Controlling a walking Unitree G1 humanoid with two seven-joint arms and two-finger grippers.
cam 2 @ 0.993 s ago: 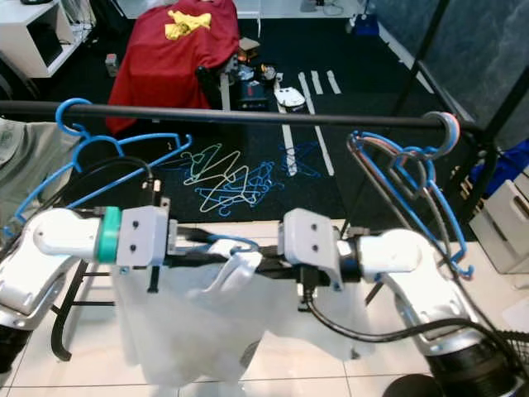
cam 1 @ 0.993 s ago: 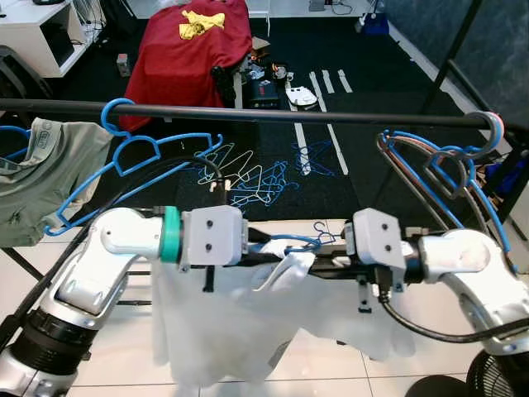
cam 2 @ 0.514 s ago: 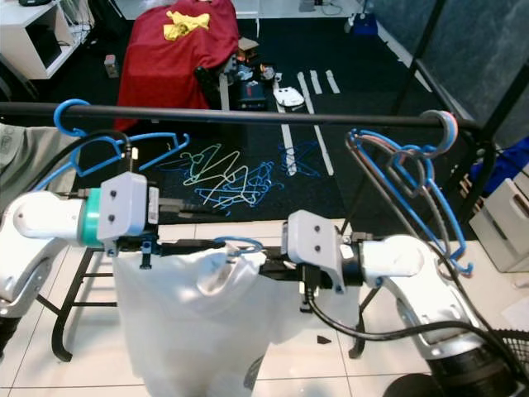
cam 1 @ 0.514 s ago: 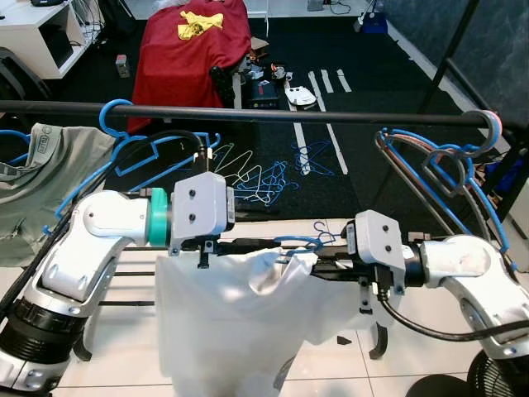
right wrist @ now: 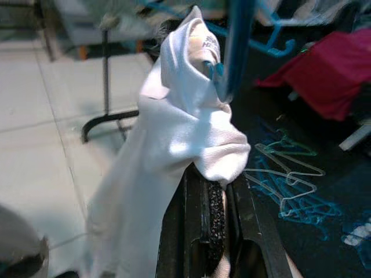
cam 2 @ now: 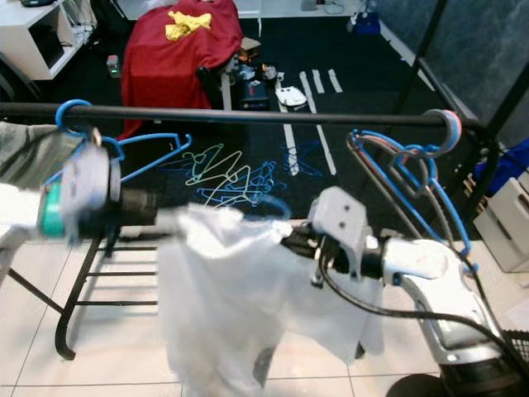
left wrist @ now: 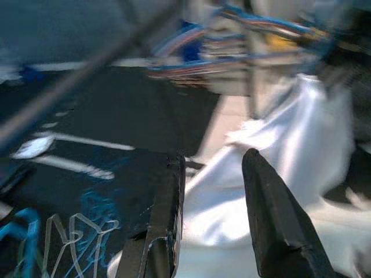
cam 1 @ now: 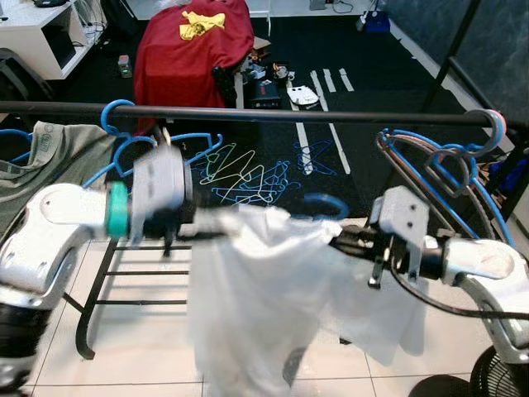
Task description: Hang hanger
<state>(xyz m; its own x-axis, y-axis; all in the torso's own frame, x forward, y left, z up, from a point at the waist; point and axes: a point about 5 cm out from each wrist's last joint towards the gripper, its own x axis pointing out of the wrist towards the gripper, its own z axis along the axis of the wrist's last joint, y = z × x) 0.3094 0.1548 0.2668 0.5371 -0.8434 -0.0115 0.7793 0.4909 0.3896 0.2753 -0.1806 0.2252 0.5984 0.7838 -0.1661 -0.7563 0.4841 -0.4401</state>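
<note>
A white shirt (cam 1: 256,298) hangs on a blue hanger whose hook (cam 1: 326,203) rises below the black rail (cam 1: 289,115). My right gripper (cam 1: 343,240) is shut on the hanger's neck through the shirt collar. In the right wrist view the right gripper (right wrist: 211,179) pinches the white fabric under the blue hook (right wrist: 237,46). My left gripper (cam 1: 207,225), blurred, reaches the shirt's left shoulder. In the left wrist view its fingers (left wrist: 168,220) stand apart, with the shirt (left wrist: 301,133) lying beyond them.
A grey-green shirt (cam 1: 50,165) on a blue hanger hangs at the rail's left end. Several blue hangers (cam 1: 446,165) hang at its right end. Loose hangers (cam 1: 248,174) lie on the dark carpet behind, with a red cloth (cam 1: 194,41) further back. A fan base (cam 1: 496,372) stands at lower right.
The shirt and hanger have shifted right with my right gripper. My left arm has swung out to the left, and its fingers have come apart.
</note>
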